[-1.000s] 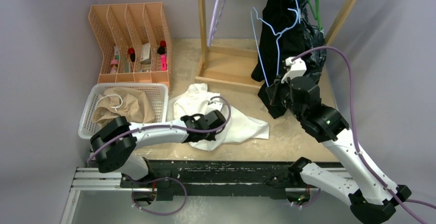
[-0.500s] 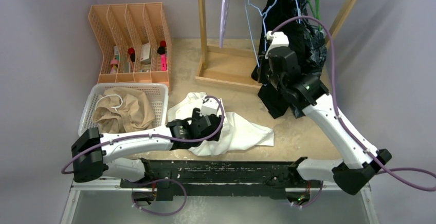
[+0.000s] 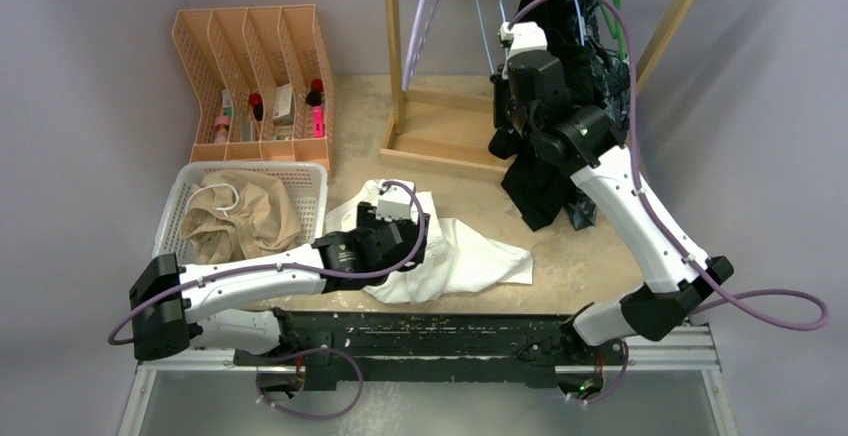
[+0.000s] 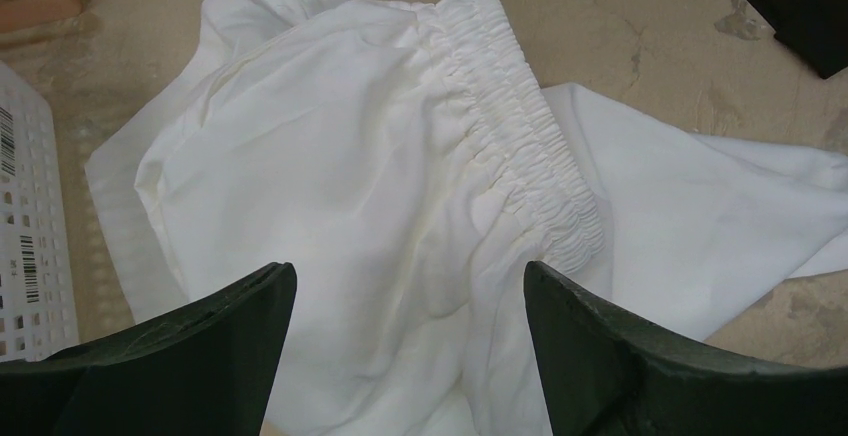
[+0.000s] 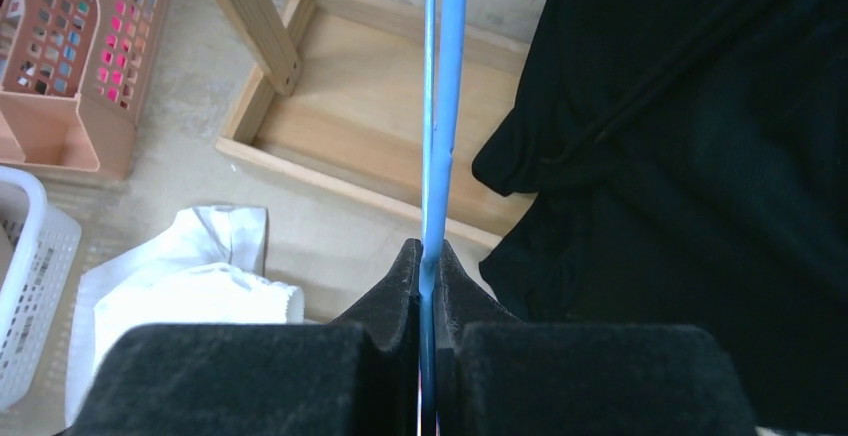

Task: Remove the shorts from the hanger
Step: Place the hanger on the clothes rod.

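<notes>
So: black shorts (image 3: 538,194) have their top cropped, back-right of table (image 3: 560,256). The left gripper (image 4: 408,291) has opened above white shorts (image 4: 350,176) near the front edge; the right gripper (image 5: 428,256) clamps blue hanger (image 5: 443,106), higher than before.

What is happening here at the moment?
Shorts are being taken off hangers. The left gripper is open just above the white shorts, which lie crumpled on the table. The right gripper is shut on a blue hanger, held up beside the wooden rack. On that rack hang black shorts, and the tan shorts lie in the white basket.
</notes>
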Robot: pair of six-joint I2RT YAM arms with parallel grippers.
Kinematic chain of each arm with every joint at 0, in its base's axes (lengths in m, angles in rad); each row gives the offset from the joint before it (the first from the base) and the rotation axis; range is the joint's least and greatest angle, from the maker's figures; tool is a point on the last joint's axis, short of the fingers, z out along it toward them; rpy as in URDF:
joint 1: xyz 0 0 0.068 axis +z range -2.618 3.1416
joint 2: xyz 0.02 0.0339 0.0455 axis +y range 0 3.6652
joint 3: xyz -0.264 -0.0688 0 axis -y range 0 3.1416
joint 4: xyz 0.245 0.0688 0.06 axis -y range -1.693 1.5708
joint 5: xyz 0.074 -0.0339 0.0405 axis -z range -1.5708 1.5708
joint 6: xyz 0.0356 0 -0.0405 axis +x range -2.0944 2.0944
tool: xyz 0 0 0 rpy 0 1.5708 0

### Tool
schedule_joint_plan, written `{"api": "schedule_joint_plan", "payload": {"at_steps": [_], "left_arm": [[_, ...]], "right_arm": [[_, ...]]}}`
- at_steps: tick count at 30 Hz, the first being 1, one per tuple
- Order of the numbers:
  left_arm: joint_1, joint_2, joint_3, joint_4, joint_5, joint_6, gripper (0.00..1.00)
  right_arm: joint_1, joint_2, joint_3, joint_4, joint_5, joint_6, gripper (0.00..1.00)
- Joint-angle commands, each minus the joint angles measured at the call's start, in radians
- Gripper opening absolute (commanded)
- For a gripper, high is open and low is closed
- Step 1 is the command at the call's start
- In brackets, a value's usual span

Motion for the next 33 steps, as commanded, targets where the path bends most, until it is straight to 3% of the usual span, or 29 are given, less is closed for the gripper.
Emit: {"api": "schedule_joint_plan", "payload": {"at_steps": [1,18,33], "left_arm": [[0.002,-0.001,0.045,-0.009,-0.052,-0.027,0.84],[0.003,-0.035,0.035,-0.018,-0.07,-0.014,0.87],[0.002,-0.037,0.037,-0.027,-0.066,-0.013,0.87]], "right_arm": [[-0.023,0.038,0.124,-0.035,-0.049,-0.044,0.0],[-0.105,0.265,0.457,-0.161,-0.169,-0.092,0.0],[-0.121,0.333,0.461,-0.164,-0.215,-0.09,0.04]]}}
